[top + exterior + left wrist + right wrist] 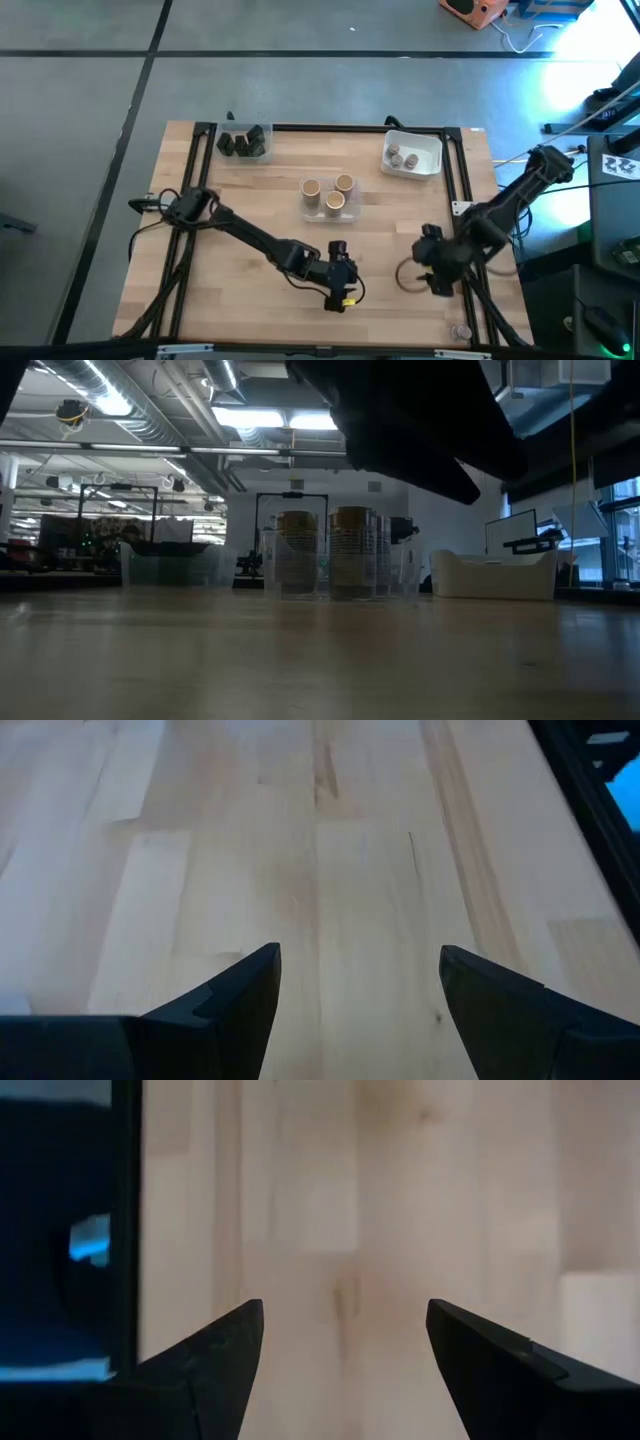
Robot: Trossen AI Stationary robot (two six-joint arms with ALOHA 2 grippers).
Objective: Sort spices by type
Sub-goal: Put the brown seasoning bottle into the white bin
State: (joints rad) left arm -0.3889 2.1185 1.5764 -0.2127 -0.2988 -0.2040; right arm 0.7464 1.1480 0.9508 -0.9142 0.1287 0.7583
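From the high view, 3 tan jars (329,193) stand together in a clear tub (331,205) in the middle of the tabletop (250,210). 3 dark jars (243,141) sit in another clear tub (245,153) at the far left corner. 2 small grey-brown jars (403,156) lie in the white tub (413,154) at the far right. That makes 8 spice jars in tubs, each kind in its own tub, but one more small grey jar is on the wood at the front right. The left arm (240,232) lies low and long across the tabletop, and the left gripper (342,284) rests near the front, in the middle, well apart from the tubs. The right arm (500,208) bends in from the right edge, and the right gripper (428,272) moves well above the tabletop near the front right. A black metal frame (330,128) runs around the tabletop.

In the low view, the tan jars (322,552) stand upright in their clear tub far across the wood. The white tub (492,575) is to their right and another clear tub (172,568) to their left. A dark part of an arm (420,420) hangs overhead and blocks the top of the room.

In the left wrist view, the 2 fingers (240,1000) are spread wide, with only bare wood between them.

In the right wrist view, the 2 fingers (225,1355) are spread wide too, over bare wood, with the black frame (126,1220) at one side.
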